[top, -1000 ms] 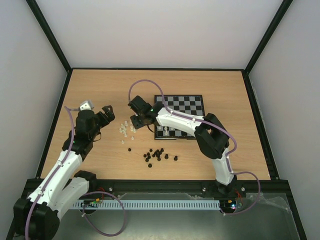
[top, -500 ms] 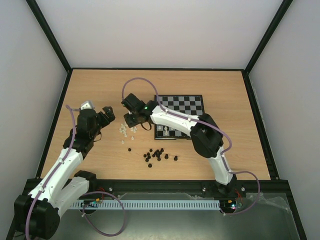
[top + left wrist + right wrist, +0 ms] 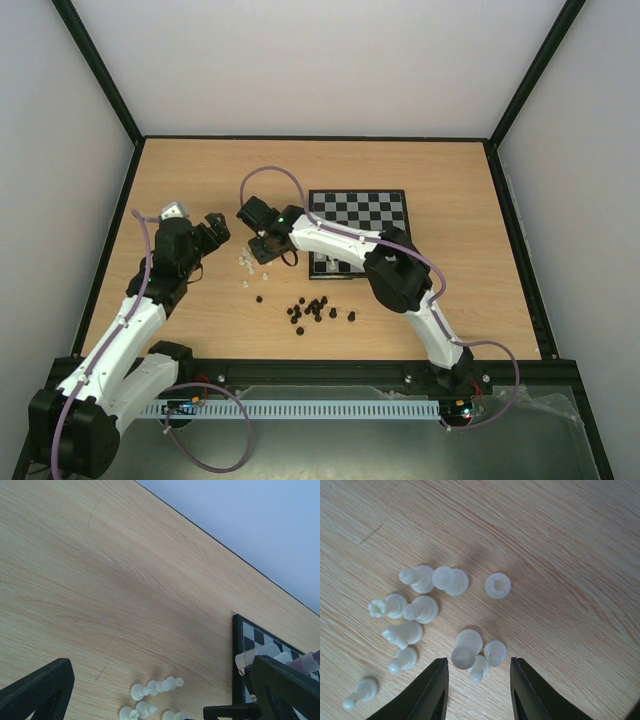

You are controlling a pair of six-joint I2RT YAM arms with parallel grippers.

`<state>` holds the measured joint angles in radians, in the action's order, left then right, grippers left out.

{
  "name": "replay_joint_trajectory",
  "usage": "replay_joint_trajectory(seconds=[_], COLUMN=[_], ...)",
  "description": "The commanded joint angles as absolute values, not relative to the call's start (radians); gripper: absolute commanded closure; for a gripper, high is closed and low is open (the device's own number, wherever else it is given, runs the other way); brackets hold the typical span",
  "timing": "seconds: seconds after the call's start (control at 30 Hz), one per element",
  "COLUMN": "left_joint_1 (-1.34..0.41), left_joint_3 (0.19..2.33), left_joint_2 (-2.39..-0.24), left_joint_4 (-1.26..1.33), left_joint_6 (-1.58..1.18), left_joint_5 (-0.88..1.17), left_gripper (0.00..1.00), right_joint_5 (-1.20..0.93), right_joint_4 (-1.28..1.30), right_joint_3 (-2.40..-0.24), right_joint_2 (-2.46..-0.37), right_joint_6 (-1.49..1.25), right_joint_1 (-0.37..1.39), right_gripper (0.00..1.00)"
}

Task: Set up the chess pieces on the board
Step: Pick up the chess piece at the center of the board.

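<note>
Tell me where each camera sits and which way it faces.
Top external: above, behind the bases, looking down on table, board, left arm, right arm.
Left wrist: low, facing across the table toward the board's corner; left fingers at bottom.
Right wrist: straight down on white chess pieces; right fingers at bottom.
Shared: all see those pieces.

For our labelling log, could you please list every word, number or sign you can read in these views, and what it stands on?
None: no text can be read on the board, the white chess pieces or the table. Any edge markings on the board are too small to tell.
</note>
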<state>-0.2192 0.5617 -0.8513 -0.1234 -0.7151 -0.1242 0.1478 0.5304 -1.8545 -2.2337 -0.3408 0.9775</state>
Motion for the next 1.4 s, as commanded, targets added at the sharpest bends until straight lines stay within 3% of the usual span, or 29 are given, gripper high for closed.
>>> replay_joint_trajectory(seconds=[0.0,0.4,1.17,1.37], left_joint_1=[-0.213,-0.212,-0.213,-0.212], left_joint_3=[0.585,0.584,0.583,0.581], left_joint_2=[-0.847,-0.851,-0.852,-0.855], left_joint_4=[-0.120,-0.115,-0.109,-0.107], left_joint_6=[-0.714,-0.713,-0.711,-0.711], left_joint_5=[-0.126,-0.124,-0.112,-0.112], left_gripper=[0.00,0.01,0.00,0.00], right_joint_5=[0.144,0.120,0.150,0.159], right_joint_4=[0.593,0.605,0.635,0.633], right_joint_3=[-1.888,-1.930,-1.991,-1.987], right_joint_2=[-2.255,-2.289,-2.339,-2.298], right_joint_6=[-0.336,-0.331,-0.324,-0.325], right_joint_1=[0.981,0.995,0.996,0.996], right_gripper=[0.65,0.67,0.92,0.93])
